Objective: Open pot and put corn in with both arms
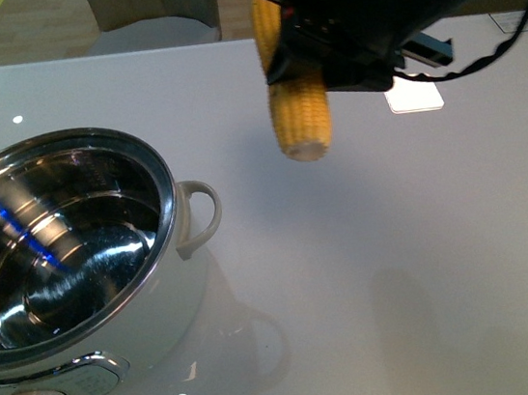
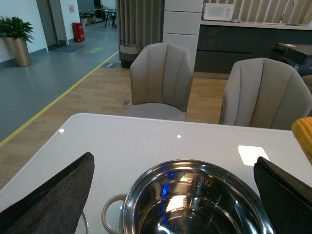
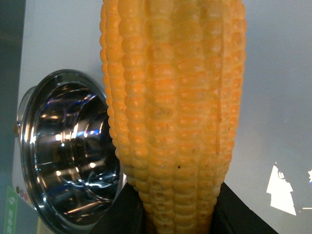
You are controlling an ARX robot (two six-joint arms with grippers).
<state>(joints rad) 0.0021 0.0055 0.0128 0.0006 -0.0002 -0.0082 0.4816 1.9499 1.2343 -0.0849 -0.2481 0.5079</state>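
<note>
The right gripper (image 1: 309,55), clamped on the corn (image 1: 301,120), holds the cob upright in the air out past the loop handle (image 1: 203,215) of the pot (image 1: 176,302). It is well clear of the steel rim, with bare white table (image 1: 429,263) open between them. Yellow-orange kernels run in tidy rows to a blunt cut end pointing down. The left gripper (image 2: 173,161) hangs on the near side of the open pot, fingers spread wide; a stamped mark (image 2: 204,181) on the pot's steel inner wall is too small to read.
</note>
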